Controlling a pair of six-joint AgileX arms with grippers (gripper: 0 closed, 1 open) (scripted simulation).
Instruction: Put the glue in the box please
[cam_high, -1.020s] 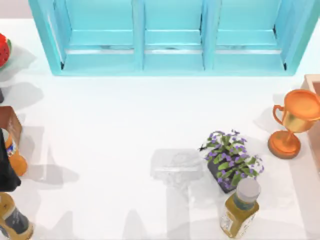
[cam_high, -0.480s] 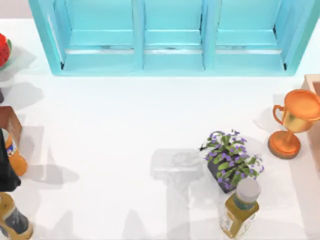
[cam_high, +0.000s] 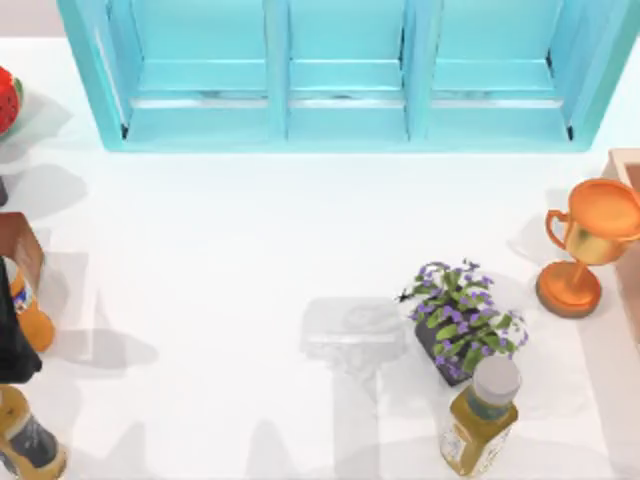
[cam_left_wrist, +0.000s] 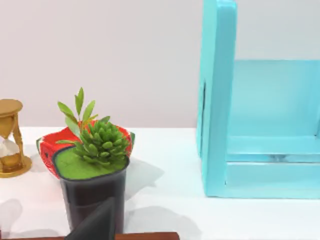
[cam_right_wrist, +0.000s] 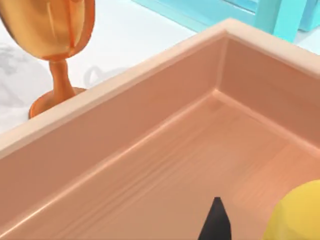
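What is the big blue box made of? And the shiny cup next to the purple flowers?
The box looks like painted wood: flat turquoise boards, matte, with upright partitions. The trophy cup looks like polished metal, copper-orange with bright glints, though it could be plastic.

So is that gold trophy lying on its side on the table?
No, the trophy stands upright on its round base at the table's right side, right of the purple-flowered plant.
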